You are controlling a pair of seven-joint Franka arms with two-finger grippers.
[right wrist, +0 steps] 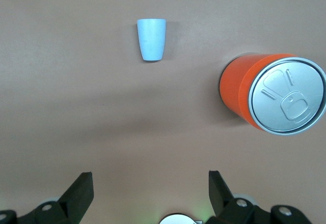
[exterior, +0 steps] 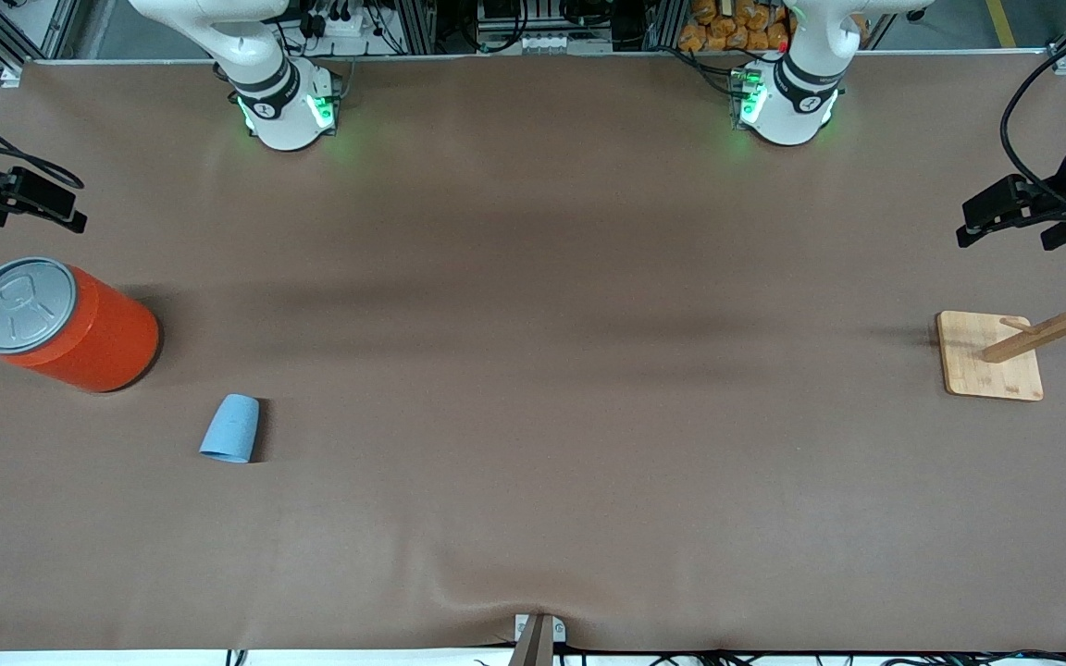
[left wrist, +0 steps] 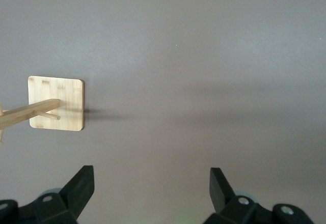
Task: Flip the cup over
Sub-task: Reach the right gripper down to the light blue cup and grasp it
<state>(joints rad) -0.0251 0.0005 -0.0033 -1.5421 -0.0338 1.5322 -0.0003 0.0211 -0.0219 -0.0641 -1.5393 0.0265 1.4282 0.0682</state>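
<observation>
The small light-blue matte tapered cup [exterior: 230,428] is lying on the brown-covered table [exterior: 533,370], toward the right arm's end and nearer the front edge than the large orange cylinder with a grey can-style lid [exterior: 66,324], which is standing just beside it. The right gripper [right wrist: 150,196] is hanging over that end's edge with its fingers spread wide and holding nothing. The left gripper [left wrist: 152,196] is waiting over the left arm's end, fingers equally apart, near the pale wooden peg stand on its square base [exterior: 991,356]. The flip is not yet begun. The cup's taper is likely making it roll or slide away if a finger nudges it off-centre, and a careless approach is risking a bump against the orange cylinder.
</observation>
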